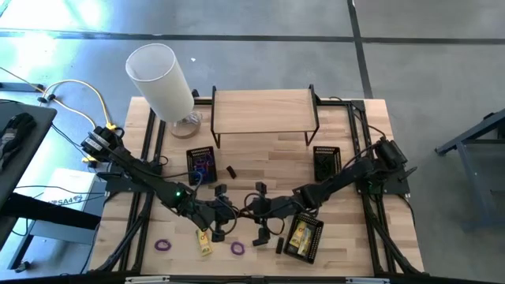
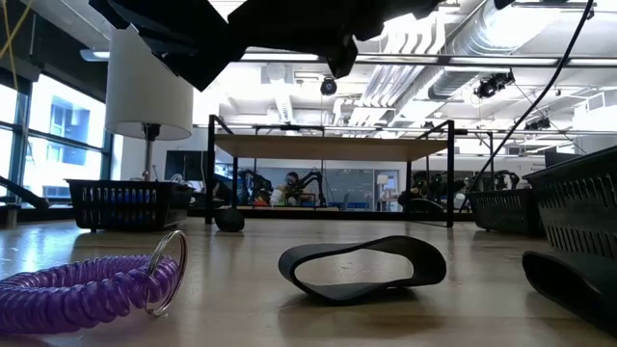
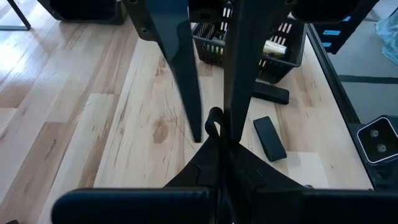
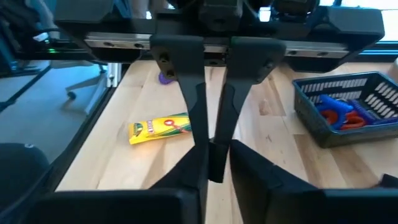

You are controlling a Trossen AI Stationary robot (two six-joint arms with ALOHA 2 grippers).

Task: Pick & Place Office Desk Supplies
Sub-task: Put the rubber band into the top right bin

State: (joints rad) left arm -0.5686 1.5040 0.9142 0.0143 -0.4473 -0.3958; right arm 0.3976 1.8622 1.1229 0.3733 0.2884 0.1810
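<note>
Up front, purple coil loop (image 2: 77, 289) on the table (image 1: 260, 154), cut off at the edge; just behind, black band loop (image 2: 362, 265) lying flat. Mid-table, left gripper (image 3: 219, 146) clamped on another black loop (image 3: 214, 119), mostly hidden; right gripper (image 4: 216, 165) closing on it from opposite. Counting: two purple loops, three mesh trays (image 1: 327, 162), three yellow packs, two black blocks (image 3: 269, 137).
</note>
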